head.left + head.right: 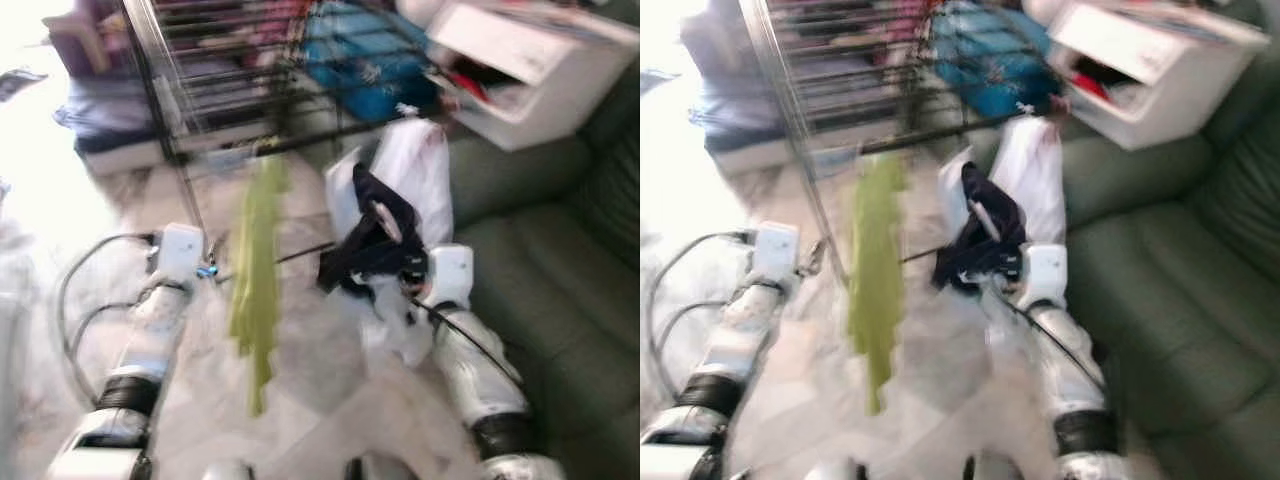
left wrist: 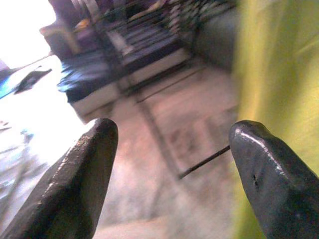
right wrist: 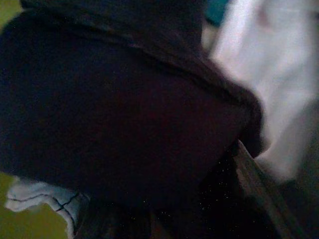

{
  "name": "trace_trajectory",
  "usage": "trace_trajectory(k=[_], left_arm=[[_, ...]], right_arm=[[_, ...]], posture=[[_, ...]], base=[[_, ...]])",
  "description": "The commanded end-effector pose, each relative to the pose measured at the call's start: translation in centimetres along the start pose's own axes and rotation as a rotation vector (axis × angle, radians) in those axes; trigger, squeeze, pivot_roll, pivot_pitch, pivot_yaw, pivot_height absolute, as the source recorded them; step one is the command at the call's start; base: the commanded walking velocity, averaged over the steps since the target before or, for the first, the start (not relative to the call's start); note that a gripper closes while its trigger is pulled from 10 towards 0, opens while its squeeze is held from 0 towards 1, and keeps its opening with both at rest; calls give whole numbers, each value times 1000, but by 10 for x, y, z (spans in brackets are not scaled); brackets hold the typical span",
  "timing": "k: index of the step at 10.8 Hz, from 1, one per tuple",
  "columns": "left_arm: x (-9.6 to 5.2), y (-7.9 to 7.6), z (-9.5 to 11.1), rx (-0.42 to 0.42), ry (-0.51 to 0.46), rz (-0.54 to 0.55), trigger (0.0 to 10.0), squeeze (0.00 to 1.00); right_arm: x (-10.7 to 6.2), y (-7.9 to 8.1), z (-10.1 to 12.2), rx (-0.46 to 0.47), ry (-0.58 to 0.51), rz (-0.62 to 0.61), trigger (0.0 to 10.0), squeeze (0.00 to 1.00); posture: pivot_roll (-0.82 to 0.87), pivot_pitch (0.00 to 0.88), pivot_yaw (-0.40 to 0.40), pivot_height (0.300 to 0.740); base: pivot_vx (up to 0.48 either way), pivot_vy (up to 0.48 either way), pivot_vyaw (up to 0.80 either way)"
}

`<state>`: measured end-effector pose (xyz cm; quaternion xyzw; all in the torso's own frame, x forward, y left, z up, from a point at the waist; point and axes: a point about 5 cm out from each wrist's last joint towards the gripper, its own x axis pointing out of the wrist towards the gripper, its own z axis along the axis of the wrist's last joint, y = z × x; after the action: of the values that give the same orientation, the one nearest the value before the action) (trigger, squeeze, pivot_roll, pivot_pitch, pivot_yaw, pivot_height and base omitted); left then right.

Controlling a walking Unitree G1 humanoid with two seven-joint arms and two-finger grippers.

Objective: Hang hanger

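Fingers (image 2: 75,184) of the left gripper (image 2: 169,169) stand well apart, holding nothing, near a hanging green cloth (image 1: 255,270). Whether the right gripper (image 1: 400,275) is spread or closed I cannot tell; dark clothing (image 1: 375,235) covers it, a thin dark rod, the rack's lower bar, beside. Beyond stands the drying rack (image 1: 220,90), blurred

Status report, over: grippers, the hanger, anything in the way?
Left gripper open, beside green cloth. Right arm under dark garment; its fingers hidden. Drying rack ahead. Hanger not made out, picture blurred.
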<state>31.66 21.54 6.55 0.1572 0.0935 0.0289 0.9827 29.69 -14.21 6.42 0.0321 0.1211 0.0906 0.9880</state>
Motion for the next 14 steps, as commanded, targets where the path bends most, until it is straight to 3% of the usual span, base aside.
trace_trajectory(k=[1,3,5,9,14], left_arm=[[2,-7,7,-5,-24,-17,10000,0],[2,-7,7,-5,-24,-17,10000,0],[-10,-21,11,-15,-119,-58,10000,0],[-11,-23,14,-20,-127,-62,10000,0],[-10,-22,15,-21,-132,-59,10000,0]], right_arm=[[1,-6,11,-13,-44,-9,10000,0],[1,-6,11,-13,-44,-9,10000,0],[2,0,6,113,-27,-93,10000,0],[2,-3,6,122,-30,-115,10000,0],[2,-7,10,102,-50,-124,10000,0]], posture=[[-74,32,-26,740],[-74,32,-26,740],[-68,48,-27,740],[-68,48,-24,740],[-69,46,-23,740]], base=[[0,476,0],[0,476,0],[0,-156,0],[0,-379,0],[0,0,0]])
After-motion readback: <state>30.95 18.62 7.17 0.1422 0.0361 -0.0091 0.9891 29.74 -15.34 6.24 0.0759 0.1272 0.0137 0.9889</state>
